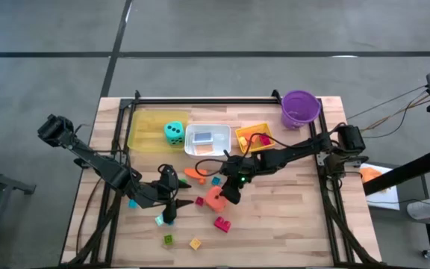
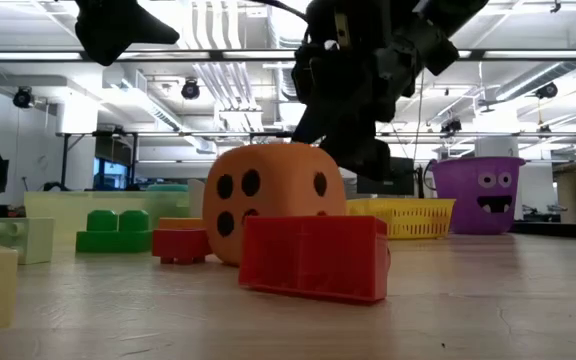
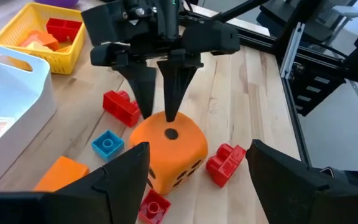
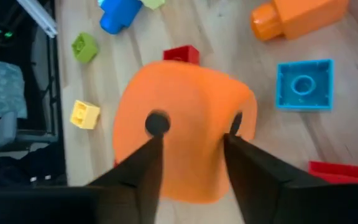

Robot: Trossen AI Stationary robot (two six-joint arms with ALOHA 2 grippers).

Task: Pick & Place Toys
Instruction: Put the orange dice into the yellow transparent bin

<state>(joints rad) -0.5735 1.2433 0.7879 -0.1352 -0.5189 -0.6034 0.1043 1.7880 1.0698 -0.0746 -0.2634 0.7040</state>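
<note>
Along the table's [image 1: 297, 217] far edge, left to right: a tray holding a die [image 1: 173, 132], a second tray [image 1: 207, 140], a basket [image 1: 254, 137], a bucket [image 1: 299, 109]. Mid-table sits another die [image 1: 215, 199], loose blocks scattered toward the near edge.

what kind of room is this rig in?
Probably a robotics lab or workshop. The low view shows an open ceiling with strip lights and exposed ducts; from above, a wooden table stands on a bare grey floor, cables trailing off.
</note>
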